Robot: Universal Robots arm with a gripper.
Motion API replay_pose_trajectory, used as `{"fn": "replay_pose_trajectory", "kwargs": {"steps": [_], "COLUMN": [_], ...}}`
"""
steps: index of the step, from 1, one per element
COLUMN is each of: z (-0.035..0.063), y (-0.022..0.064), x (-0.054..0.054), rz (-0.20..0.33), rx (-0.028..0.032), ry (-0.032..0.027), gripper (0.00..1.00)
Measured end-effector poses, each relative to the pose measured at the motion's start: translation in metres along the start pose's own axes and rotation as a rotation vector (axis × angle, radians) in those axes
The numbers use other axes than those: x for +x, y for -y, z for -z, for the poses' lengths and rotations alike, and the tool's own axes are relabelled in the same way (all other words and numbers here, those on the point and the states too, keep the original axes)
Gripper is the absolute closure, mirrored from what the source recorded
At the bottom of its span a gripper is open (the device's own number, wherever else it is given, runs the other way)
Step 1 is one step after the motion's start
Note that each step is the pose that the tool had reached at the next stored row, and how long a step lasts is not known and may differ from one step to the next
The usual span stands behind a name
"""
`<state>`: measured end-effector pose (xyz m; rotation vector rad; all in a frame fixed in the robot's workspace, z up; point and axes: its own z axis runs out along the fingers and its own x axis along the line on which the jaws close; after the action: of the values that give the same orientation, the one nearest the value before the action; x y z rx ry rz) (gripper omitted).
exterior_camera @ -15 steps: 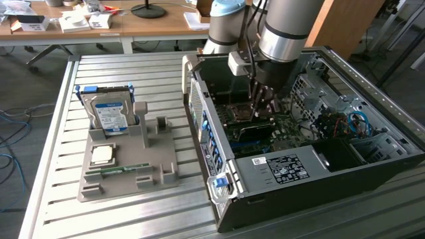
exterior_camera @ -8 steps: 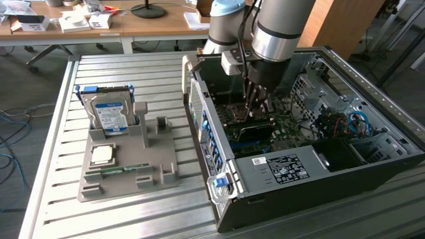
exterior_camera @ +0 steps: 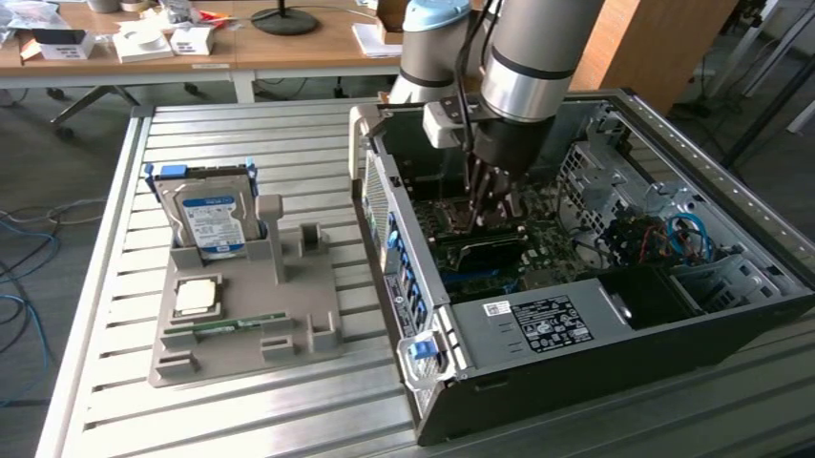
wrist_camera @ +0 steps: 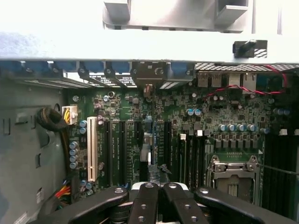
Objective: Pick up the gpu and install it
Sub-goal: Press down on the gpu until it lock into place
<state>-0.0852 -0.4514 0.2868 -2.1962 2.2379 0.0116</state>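
— Starting at the gripper (exterior_camera: 488, 221), we see its fingers pressed together, reaching deep into the open computer case (exterior_camera: 675, 143), right above the motherboard (exterior_camera: 560, 243).
— And where do we find the gpu (exterior_camera: 478, 253)?
— Standing on edge on the motherboard, directly beneath the gripper; whether the two touch, we cannot tell.
— Outside the case?
— We see a grey holder (exterior_camera: 242, 348) just beside it, carrying an upright hard drive (exterior_camera: 210, 215), a flat processor chip (exterior_camera: 195, 296) and a memory strip (exterior_camera: 236, 324).
— Both rest on a slatted metal table (exterior_camera: 128, 191). Behind it we see wooden desks (exterior_camera: 293, 43), with blue cables (exterior_camera: 19, 286) on the floor at the exterior view's left.
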Motion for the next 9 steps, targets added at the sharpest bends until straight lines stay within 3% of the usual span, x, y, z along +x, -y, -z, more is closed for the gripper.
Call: {"fn": "replay_pose_trajectory", "kwargs": {"steps": [9], "z": [-0.0093], "y": [0.0], "x": [0.0001], "rz": [0.0], "rx": [-0.0001], "ry": [0.0], "gripper": [0.89]}}
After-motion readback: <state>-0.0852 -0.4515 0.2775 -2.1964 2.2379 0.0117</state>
